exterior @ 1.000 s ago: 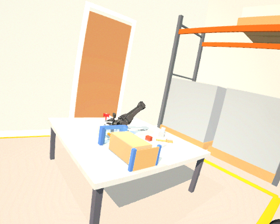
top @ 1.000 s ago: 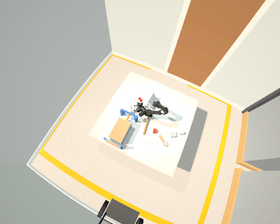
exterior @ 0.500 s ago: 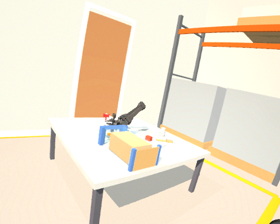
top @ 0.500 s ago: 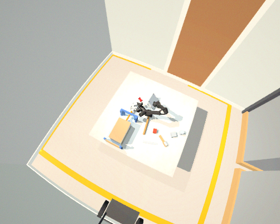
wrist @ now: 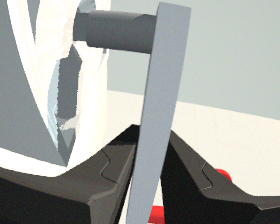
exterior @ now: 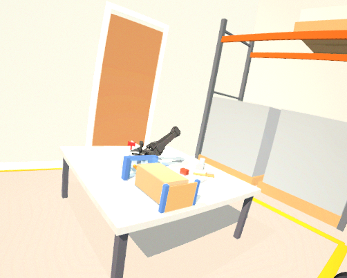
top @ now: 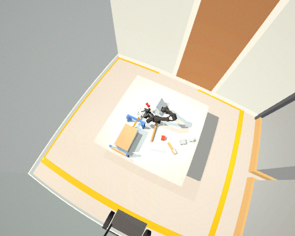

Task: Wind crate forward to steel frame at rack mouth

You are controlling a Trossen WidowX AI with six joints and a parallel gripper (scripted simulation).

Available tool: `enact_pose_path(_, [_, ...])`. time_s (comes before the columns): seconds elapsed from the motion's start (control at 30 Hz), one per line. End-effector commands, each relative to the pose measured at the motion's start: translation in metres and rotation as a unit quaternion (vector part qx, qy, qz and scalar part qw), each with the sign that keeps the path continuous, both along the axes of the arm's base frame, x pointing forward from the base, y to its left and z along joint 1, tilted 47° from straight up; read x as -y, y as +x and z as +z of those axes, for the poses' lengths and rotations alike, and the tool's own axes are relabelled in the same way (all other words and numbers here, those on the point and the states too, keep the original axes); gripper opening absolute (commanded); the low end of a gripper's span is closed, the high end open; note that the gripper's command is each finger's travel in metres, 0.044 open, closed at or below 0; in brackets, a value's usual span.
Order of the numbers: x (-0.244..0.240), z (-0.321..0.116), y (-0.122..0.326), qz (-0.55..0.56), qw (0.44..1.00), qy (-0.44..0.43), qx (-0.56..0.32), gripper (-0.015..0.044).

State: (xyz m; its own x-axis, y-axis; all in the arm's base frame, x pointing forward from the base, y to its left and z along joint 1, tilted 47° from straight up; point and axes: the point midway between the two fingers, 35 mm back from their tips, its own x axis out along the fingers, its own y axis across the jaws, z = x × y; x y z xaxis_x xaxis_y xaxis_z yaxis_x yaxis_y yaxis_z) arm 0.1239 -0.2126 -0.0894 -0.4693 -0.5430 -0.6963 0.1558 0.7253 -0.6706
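My gripper point(top: 146, 111) point(exterior: 135, 151) point(wrist: 150, 134) is shut on the winch handle's flat grey bar point(wrist: 166, 75). A dark round piece point(wrist: 122, 32) runs from the bar's far end towards the pale winch; whether the key sits in its hole is hidden. A red piece point(top: 147, 104) point(exterior: 131, 143) point(wrist: 156, 215) shows beside the gripper. The tan crate point(top: 126, 137) point(exterior: 159, 176) sits flat between the blue frame's two ends, with a gap at one end. An orange strap point(top: 135, 124) shows in that gap. The clear panels are hard to make out.
A long brown rod point(top: 154, 132) lies beside the crate. A red block point(top: 163, 137) point(exterior: 184, 171), a wooden-handled tool point(top: 170, 146) point(exterior: 203, 174), a grey block point(top: 183, 141) and a white cylinder point(top: 191, 140) are farther off on the bench. A grey panel point(top: 161, 106) stands by the arm.
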Motion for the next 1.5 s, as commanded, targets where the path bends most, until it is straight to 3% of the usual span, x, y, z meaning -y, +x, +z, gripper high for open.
enact_pose_path(0.0, [0.0001,-0.0001,0.0,-0.002,1.0,-0.004,0.001,0.0])
enact_pose_path(0.07, [-0.0007,-0.0008,0.0002,-0.002,1.0,-0.004,0.001,0.0])
enact_pose_path(0.37, [-0.0006,-0.0005,0.0001,0.0,1.0,0.0,0.0,0.0236])
enact_pose_path(1.47, [-0.0006,-0.0005,0.0001,0.0,1.0,0.0,0.0,0.024])
